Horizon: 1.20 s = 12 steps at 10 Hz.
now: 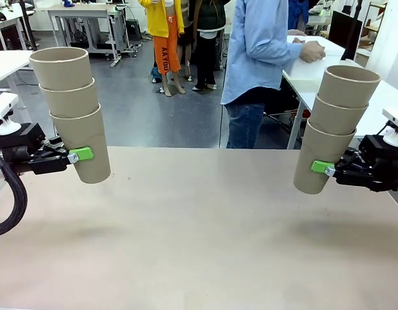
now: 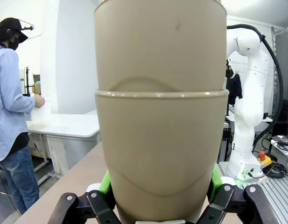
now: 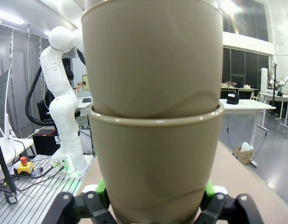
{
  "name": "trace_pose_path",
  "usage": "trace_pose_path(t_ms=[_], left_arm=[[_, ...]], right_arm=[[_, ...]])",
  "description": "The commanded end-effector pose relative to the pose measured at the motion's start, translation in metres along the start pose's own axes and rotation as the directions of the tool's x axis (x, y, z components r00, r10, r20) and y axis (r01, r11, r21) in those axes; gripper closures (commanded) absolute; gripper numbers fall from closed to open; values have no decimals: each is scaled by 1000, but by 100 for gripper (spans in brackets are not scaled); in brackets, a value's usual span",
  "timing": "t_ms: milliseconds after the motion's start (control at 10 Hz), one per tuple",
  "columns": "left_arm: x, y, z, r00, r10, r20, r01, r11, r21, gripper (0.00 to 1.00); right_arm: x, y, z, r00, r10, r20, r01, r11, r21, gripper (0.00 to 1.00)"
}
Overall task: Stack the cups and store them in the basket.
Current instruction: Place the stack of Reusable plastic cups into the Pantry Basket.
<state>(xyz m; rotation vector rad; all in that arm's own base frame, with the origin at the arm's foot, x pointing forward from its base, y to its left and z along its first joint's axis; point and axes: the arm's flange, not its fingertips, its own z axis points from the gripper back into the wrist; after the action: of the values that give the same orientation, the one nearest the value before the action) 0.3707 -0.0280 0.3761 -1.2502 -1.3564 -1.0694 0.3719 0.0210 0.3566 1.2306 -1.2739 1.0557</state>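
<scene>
Cups status: two stacks of three, both held in the air over the table (image 1: 199,219), well apart, one at each side. Left gripper (image 1: 89,156) is clamped on the left stack (image 1: 68,90), green pads (image 2: 105,183) squeezing the wall of the bottom cup (image 1: 82,132) only, low down. Right gripper (image 1: 322,168) is clamped the same way on the right stack (image 1: 340,116). Both stacks lean outward, tops away from each other. Risks as I see them: 1) the upper two cups in each stack sit there by nesting friction alone, so a fast swing or more tilt could shake one loose onto the table. 2) Grip point is low and the load sits high, so a stack can pivot between the pads on any wrist roll. 3) Paper wall is soft, so more squeeze would likely dent the bottom cup and jam the one nested in it. 4) To merge, one stack's base has to enter the other's top rim. With this lean it probably catches the rolled rim and tips the stack unless both are brought upright and coaxial first. 5) Six high, gripped at the lowest cup, will be wobblier yet on the way to the basket. Person (image 1: 257,58) at the far side is turned away, so no catch from there.
</scene>
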Motion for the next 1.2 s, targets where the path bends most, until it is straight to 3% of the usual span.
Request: trace_pose_path(t_ms=[0,1100], left_arm=[[3,-1,-1,1000,-17,6,17,1000,-6,14],[3,-1,-1,1000,-17,6,17,1000,-6,14]], right_arm=[[3,0,0,1000,10,2,-10,1000,0,15],[3,0,0,1000,10,2,-10,1000,0,15]])
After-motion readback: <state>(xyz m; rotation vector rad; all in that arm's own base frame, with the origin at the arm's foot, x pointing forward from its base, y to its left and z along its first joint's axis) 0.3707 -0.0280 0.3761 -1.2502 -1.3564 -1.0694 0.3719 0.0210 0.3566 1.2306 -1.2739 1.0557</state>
